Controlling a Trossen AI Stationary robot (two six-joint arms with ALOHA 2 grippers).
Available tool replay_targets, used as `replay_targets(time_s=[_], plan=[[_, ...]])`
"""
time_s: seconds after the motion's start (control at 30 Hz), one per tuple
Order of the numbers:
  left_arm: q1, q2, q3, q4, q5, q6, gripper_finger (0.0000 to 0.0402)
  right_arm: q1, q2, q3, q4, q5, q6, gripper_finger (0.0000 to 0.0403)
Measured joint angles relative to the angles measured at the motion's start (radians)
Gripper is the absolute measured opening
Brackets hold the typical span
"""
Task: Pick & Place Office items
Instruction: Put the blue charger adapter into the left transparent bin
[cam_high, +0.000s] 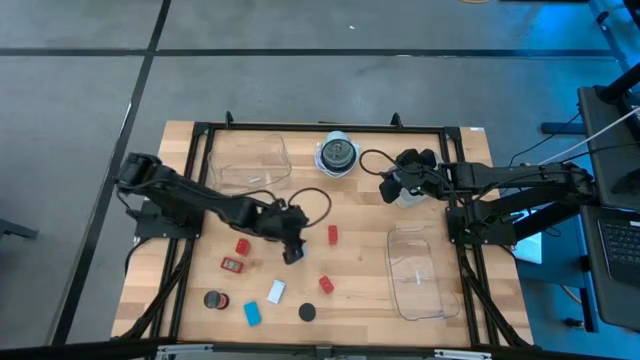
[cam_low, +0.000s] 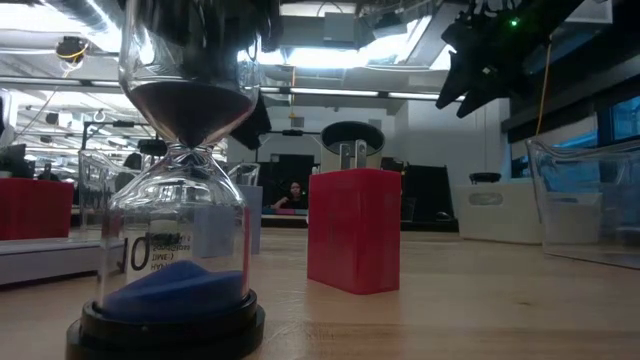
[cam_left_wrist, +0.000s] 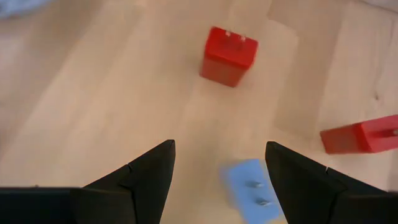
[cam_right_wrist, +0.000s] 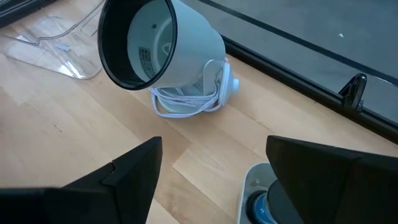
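While both claws gape empty, the left claw (cam_high: 292, 254) overlooks a pronged red block (cam_left_wrist: 228, 56).

Lighting: even, bright overhead light on the tabletop (cam_high: 360, 250) in the high view; soft, short shadows beneath the arms. A blue glow tints the upper right corner of that frame.

Low view: backlit by ceiling strip lights across the top of the frame; arms read as dark silhouettes. The hourglass (cam_low: 175, 200) at left is near the lens, with glare on its glass; the red block (cam_low: 354, 230) is fairly sharp; the room behind is softer.

Left wrist view: blurred throughout; red plug (cam_left_wrist: 228, 55) and blue block (cam_left_wrist: 252, 190) smeared.

Right wrist view: sharp, evenly lit; white lamp (cam_right_wrist: 165, 53) casts a faint shadow.
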Motion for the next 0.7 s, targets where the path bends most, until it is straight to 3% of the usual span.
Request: replay_targets(time_s=[0.2, 0.37, 0.57, 0.7], plan=[[-0.013, 0.136, 0.108, -0.018, 0.135, -0.009, 0.0249, 0.000, 0.000, 0.000, -0.001, 0.000, 0.000, 0.0290], [-0.027, 0.194, 0.147, -0.071, 0.088, 0.029, 0.0249, 0.000, 0.000, 0.000, -0.003, 0.000, -0.004, 0.0290], [-0.034, 0.196, 0.151, -0.086, -0.045, 0.031, 0.0249, 0.000, 0.000, 0.000, -0.008, 0.000, -0.020, 0.0290], [-0.033, 0.193, 0.151, -0.102, -0.006, -0.008, 0.0249, 0.000, 0.000, 0.000, -0.008, 0.000, -0.020, 0.0290]])
